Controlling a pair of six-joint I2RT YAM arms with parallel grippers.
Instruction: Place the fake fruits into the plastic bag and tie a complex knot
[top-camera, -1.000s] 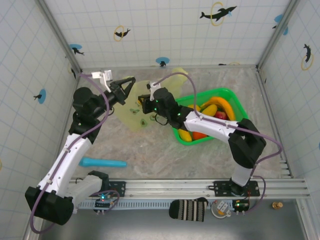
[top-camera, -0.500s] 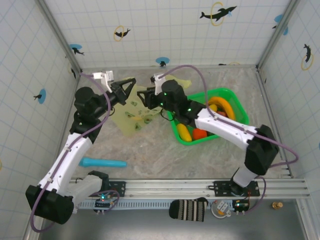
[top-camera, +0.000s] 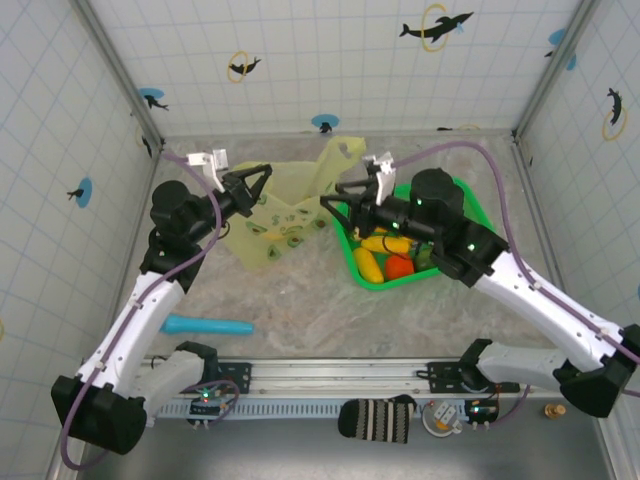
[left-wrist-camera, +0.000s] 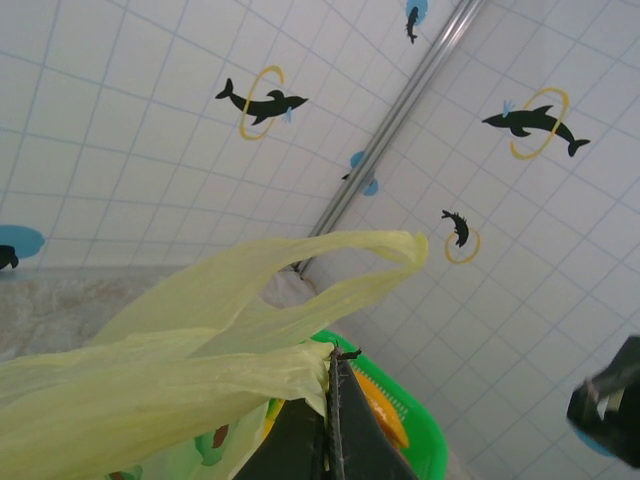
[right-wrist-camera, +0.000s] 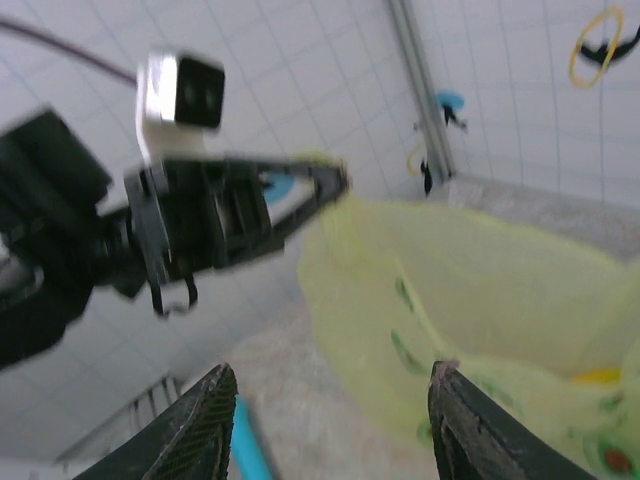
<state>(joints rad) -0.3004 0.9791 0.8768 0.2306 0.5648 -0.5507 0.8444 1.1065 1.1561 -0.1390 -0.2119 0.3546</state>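
Pale yellow-green plastic, printed with avocado halves, hangs bunched from the left tool (top-camera: 260, 182), whose fingers are pressed together on a fold of the bag (top-camera: 285, 218) just left of the green tray (top-camera: 462, 190). One handle loop of the bag stands up above the tray's far left corner. The right tool (top-camera: 338, 208) hovers between the bag and the tray's left rim with its fingers spread and nothing between them; its wrist camera looks past its own fingertips (right-wrist-camera: 205, 425) at the bag's side and at the left tool beyond.

The toy fruits (top-camera: 398, 262) lie heaped in the tray: yellow bananas, an orange piece and something red among them. A yellow piece already lies inside the bag.

By this reading the job is at its start. The bag is lifted and held at one edge, and the filling has begun, but the handles are loose, with no knot. A teal stick (top-camera: 205, 325) lies on the marbled surface (top-camera: 300, 310), well to the near left of the tray.
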